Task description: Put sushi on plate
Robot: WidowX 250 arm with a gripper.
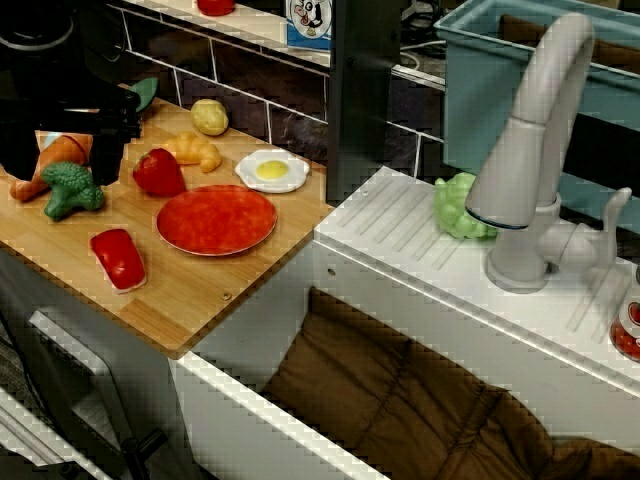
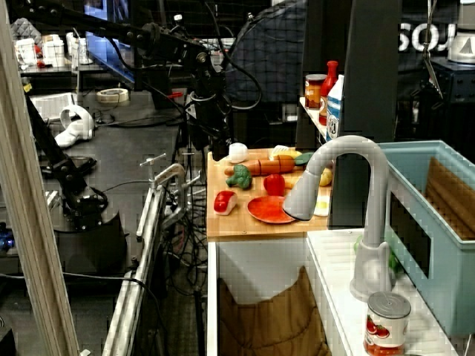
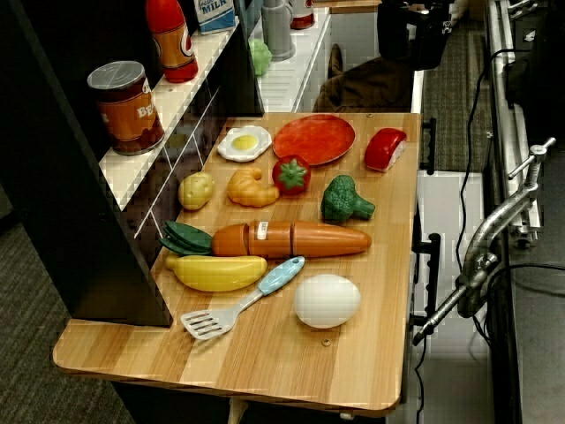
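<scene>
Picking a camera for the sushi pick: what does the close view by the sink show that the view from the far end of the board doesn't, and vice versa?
Only the sink view shows the whole white faucet and the arm's dark bulk over the carrot.

Only the board-end view shows the banana, spatula, white egg and shelf can.

Both show the sushi lying on the board beside the plate, not on it.

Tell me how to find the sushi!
Look at the wooden counter beside the sink. Find the big round red plate; the sushi lies just beside it near the counter's front edge. It is the only red piece sitting on white rice, unlike the rounded tomato.
</scene>
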